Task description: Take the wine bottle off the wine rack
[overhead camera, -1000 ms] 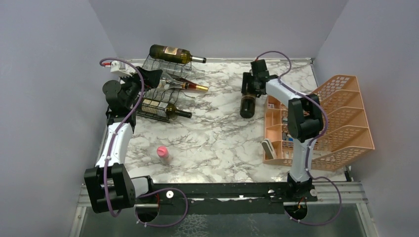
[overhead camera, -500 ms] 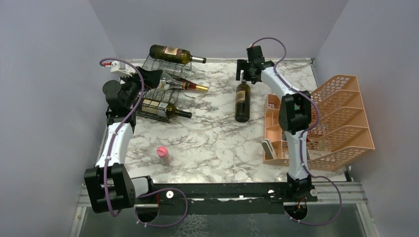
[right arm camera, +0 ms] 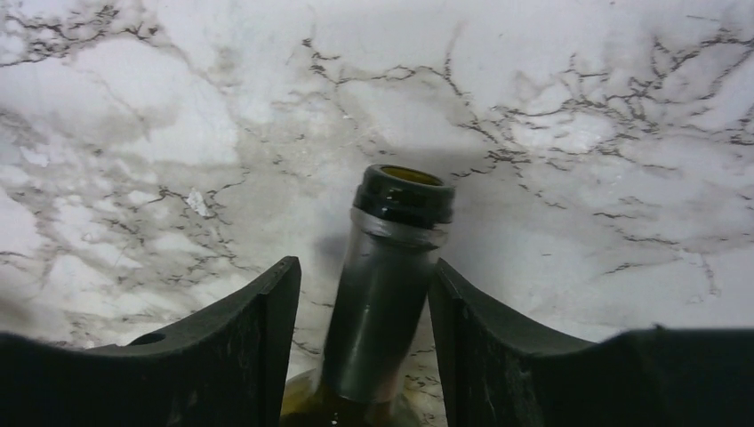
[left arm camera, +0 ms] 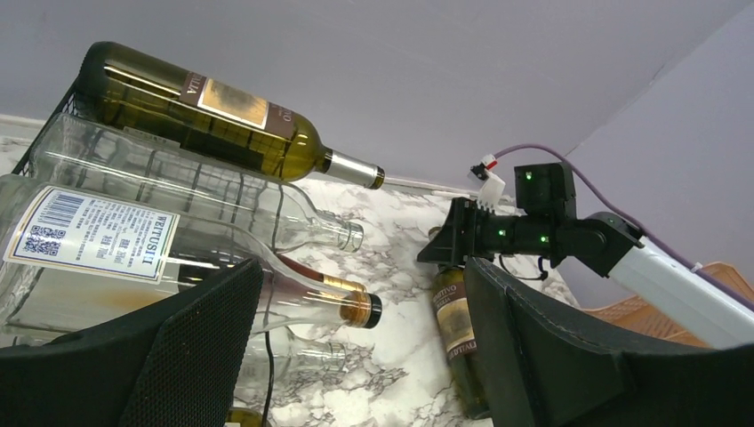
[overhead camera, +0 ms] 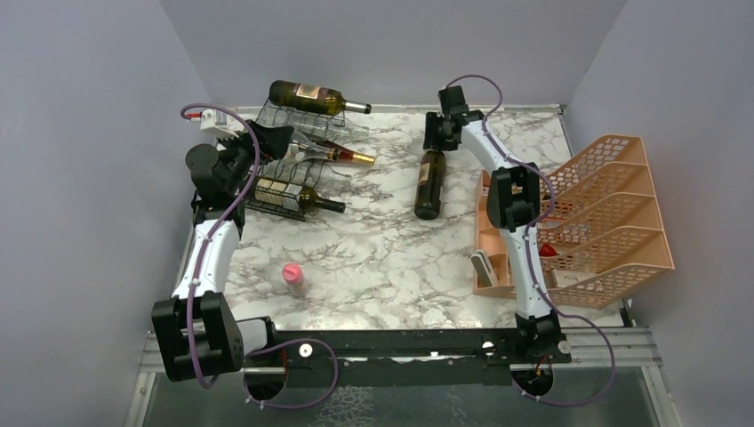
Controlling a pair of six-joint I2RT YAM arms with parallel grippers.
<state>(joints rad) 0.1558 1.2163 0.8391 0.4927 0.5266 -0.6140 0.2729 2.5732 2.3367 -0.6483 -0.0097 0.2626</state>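
The black wire wine rack [overhead camera: 283,171] stands at the back left with several bottles lying in it: a dark green one on top [overhead camera: 307,94], clear ones below, one with a gold neck [left arm camera: 360,302]. A dark wine bottle [overhead camera: 429,185] lies on the marble table, off the rack, neck toward the back wall; it also shows in the left wrist view [left arm camera: 459,322]. My right gripper [overhead camera: 438,140] is open with its fingers either side of that bottle's neck [right arm camera: 388,276], a gap showing on the left. My left gripper [overhead camera: 269,140] is open and empty beside the rack.
A peach tiered organizer [overhead camera: 613,213] and a peach compartment tray [overhead camera: 494,233] stand at the right. A small pink object [overhead camera: 292,274] stands on the table near the front left. Grey walls close in the back and both sides.
My right gripper has slid back along the dark bottle to its neck near the back wall, uncovering the bottle's body. The bottle's base has shifted slightly left. The left arm has not moved.
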